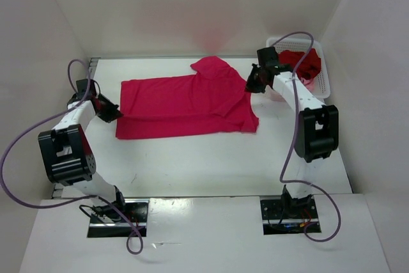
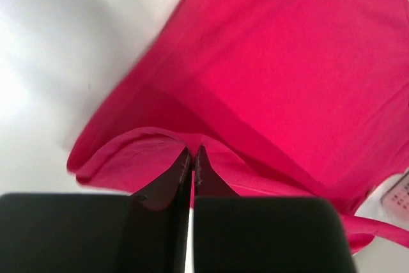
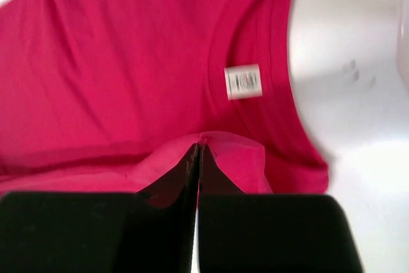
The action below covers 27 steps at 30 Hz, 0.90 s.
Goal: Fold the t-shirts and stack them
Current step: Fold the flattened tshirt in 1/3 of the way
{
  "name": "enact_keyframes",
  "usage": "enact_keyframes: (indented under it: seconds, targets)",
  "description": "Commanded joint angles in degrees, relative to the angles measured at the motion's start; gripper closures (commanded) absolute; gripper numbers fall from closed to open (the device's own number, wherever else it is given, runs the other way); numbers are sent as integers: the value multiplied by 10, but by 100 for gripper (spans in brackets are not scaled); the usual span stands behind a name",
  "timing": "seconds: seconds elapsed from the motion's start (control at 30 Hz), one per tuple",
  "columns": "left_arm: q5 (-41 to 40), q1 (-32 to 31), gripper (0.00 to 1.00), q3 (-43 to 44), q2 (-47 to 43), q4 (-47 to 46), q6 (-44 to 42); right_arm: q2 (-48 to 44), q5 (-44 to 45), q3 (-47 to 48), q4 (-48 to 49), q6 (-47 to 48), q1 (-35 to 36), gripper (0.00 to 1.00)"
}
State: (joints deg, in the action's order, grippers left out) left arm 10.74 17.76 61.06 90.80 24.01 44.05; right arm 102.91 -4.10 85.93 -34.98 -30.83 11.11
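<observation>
On the far half of the worktop [image 1: 211,164]: one bright magenta-red t-shirt [image 1: 185,103], spread flat, hem to the left, collar to the right, label [image 3: 243,82] showing.
Left tool [image 1: 110,112]: jaws pinched tight on a raised fold of the hem edge.
Right tool [image 1: 254,81]: jaws pinched tight on a fold beside the collar.
Both ends are gripped, probably so one long edge lifts evenly for a lengthwise fold.
Far right: white mesh basket [image 1: 326,75] holding a dark crimson t-shirt [image 1: 300,62], unfolded. It sits just beside the right tool and may crowd that arm's swing.
</observation>
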Motion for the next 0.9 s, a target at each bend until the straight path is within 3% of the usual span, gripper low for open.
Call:
enact_keyframes:
  seconds: [0.0,0.13,0.2,0.27,0.3,0.33,0.43,0.53,0.6,0.63,0.67,0.73,0.83,0.87]
  targets:
    - [-7,3,100,27,45,-34,13,51,32,83,29,18,2,100]
    - [-19,3,99,46,77,-41,18,127,43,155,23,24,2,100]
    - [-25,3,92,46,88,-47,18,147,43,176,23,18,2,100]
    - [-25,3,81,52,97,-47,24,164,35,208,23,18,2,89]
    - [-25,10,71,52,97,-47,24,169,35,216,23,12,2,82]
    - [-19,10,67,52,80,-47,24,162,35,216,28,12,2,71]
    - [-19,15,51,38,20,-52,24,119,35,195,36,17,2,60]
    - [-25,20,48,22,-34,-25,3,31,41,96,63,23,2,51]
    - [-19,29,48,-2,-56,-17,-3,-18,47,-8,83,23,2,58]
    - [-4,36,50,-19,-75,-17,-3,-41,39,-40,96,11,2,67]
    - [2,36,53,-53,-82,-10,-3,-81,39,-71,96,6,2,86]
    - [9,49,56,-82,-93,-10,-3,-114,34,-154,103,-8,2,97]
    - [9,68,56,-118,-92,-10,-3,-161,38,-239,117,-26,-16,99]
    - [16,74,56,-124,-79,-16,-3,-167,38,-270,123,-33,-32,91]
